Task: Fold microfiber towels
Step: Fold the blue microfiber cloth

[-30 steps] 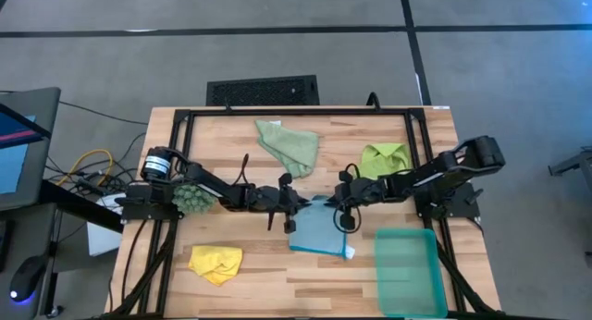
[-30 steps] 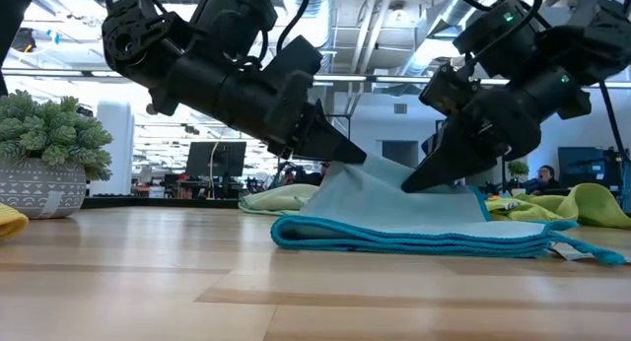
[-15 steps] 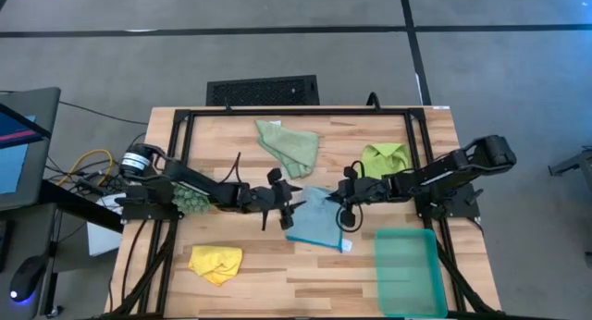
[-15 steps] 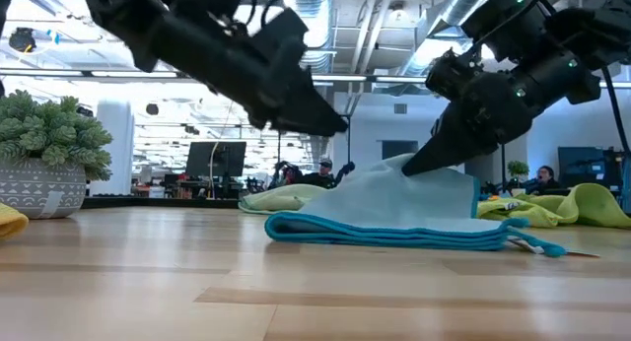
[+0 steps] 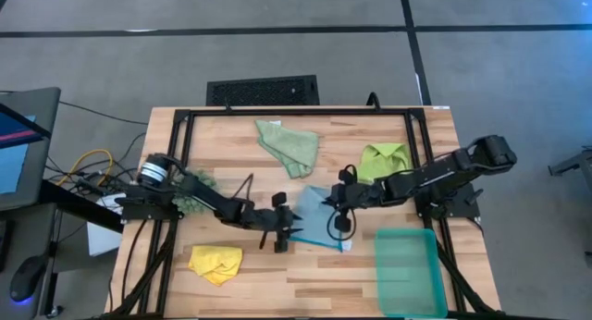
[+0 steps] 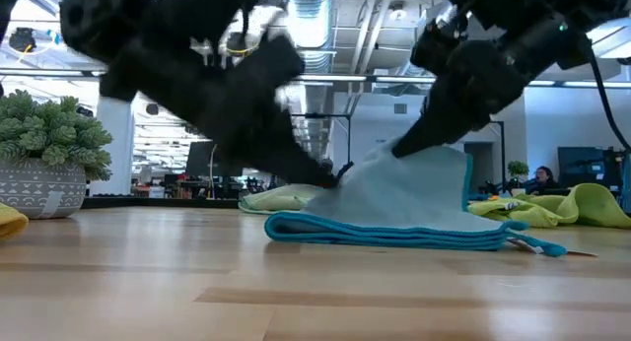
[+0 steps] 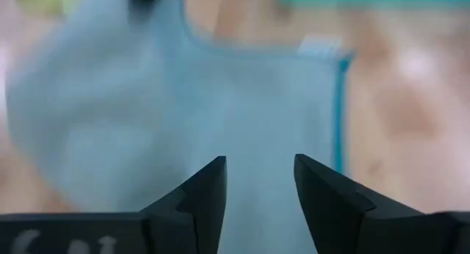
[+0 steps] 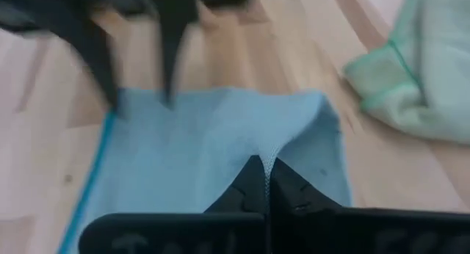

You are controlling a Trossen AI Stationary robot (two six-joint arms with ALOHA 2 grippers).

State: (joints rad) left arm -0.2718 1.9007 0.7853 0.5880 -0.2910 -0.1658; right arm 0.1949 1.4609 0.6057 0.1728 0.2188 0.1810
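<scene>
The light blue towel [image 5: 317,224] lies folded in several layers at the table's middle, and its top layer rises to a peak [image 6: 419,159]. My right gripper [image 5: 331,207] is shut on that peak. My left gripper [image 7: 258,162] stands open at the towel's left side [image 5: 294,229], low over the table and pointing at the cloth. The pale sage green towel [image 5: 289,146] and the lime green one [image 5: 386,158] lie crumpled farther back. At the near left lies the yellow towel [image 5: 215,262]. My right gripper pinches a small tuck of the blue towel's top layer [image 8: 273,153] between its two shut fingers, slanting down from the table's right side. The pinched cloth is drawn up into a tent, while the layers below stay flat on the table [image 6: 394,235]. I cannot tell whether my left gripper touches the towel.
A teal tray [image 5: 407,269] stands at the near right, close to the blue towel. A dark-green plant clump in a pot [image 6: 49,159] sits at the table's left under my left arm. A black frame [image 5: 296,112] runs along the far side.
My left gripper has opened, let go of the blue towel and swung toward the table's near edge along the towel's left side. My right gripper has shut on the towel's top layer and risen, pulling it into a taller peak.
</scene>
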